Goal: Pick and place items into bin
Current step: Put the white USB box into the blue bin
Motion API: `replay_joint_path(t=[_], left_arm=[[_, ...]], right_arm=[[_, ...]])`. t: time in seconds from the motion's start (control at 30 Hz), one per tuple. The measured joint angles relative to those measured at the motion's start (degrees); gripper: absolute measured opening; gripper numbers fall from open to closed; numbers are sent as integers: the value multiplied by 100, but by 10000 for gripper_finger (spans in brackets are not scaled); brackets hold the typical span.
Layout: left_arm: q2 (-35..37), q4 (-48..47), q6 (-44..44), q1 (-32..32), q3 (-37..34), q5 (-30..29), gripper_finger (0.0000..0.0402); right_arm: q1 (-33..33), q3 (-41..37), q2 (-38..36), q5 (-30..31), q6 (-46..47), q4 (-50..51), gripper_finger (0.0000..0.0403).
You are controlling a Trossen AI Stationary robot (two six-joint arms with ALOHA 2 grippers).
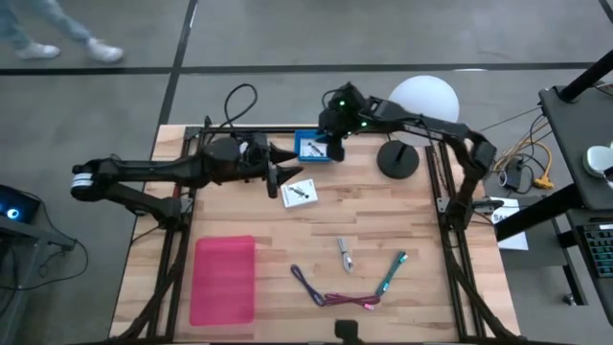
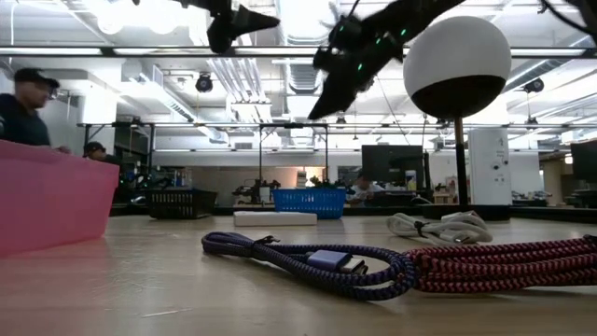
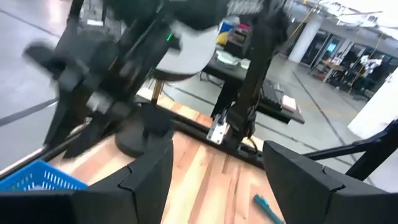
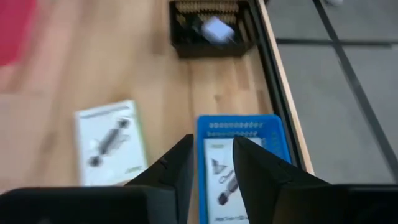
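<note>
A small blue bin (image 1: 311, 147) stands near the table's far edge with one white card (image 4: 222, 176) inside it. A second white card (image 1: 300, 191) lies flat on the wood just nearer than the bin. A white coiled cable, a green pen (image 1: 392, 273) and a purple-pink cord (image 1: 330, 292) lie near the table's near edge. My right gripper (image 4: 211, 149) hovers over the bin, its fingers a little apart and empty. My left gripper (image 1: 287, 172) is wide open in the air left of the loose card and holds nothing.
A pink tray (image 1: 223, 278) sits at the near left. The white globe lamp (image 1: 423, 96) and its black base (image 1: 397, 158) stand right of the bin. A black basket (image 4: 211, 28) is at the far-left corner. People show beyond the table.
</note>
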State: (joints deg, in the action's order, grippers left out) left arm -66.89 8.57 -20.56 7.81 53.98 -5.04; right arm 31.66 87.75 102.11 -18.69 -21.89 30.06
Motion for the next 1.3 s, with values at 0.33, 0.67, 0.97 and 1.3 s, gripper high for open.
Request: replay_joint_path(t=[0.33, 0.67, 0.97, 1.3], left_arm=[[-684, -696, -161, 342, 60, -152, 231], [-1626, -2039, -268, 573, 176, 232, 231], [-2215, -2112, -288, 555, 175, 829, 231], [-2860, -2121, 497, 421, 170, 877, 231]], right_arm=[[0, -349, -984, -379, 72, 701, 83], [-2, -1080, -1498, -383, 132, 703, 86], [-6, -1310, -1482, -379, 289, 706, 74], [-15, -1312, -1476, -379, 291, 688, 68]])
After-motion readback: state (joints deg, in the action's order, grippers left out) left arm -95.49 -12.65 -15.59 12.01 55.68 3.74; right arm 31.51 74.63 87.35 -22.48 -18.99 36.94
